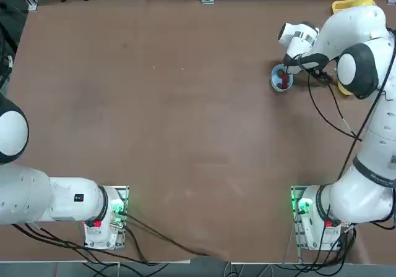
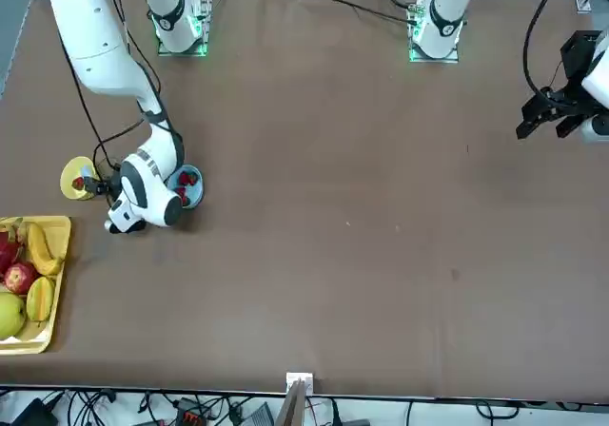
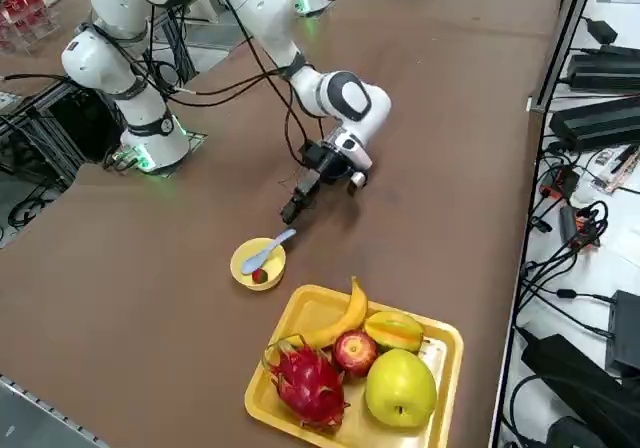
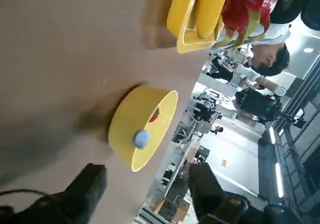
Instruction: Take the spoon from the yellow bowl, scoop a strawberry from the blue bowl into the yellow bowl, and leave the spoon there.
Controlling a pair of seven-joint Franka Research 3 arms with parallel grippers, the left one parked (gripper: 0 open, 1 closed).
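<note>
Spoon [image 3: 268,249] (pale blue) and strawberry [image 3: 259,276] in yellow bowl [image 3: 243,269].

The spoon [image 3: 268,249] and a strawberry [image 3: 260,276] lie in the yellow bowl [image 3: 243,268] — between the fruit tray [image 3: 445,363] and the blue bowl [image 1: 276,79] on the surface [image 3: 420,148].

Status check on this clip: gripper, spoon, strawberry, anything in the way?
Right gripper open, empty, beside yellow bowl. Spoon resting in yellow bowl, strawberry in there with it. Blue bowl still holds berries. Nothing in the way.
</note>
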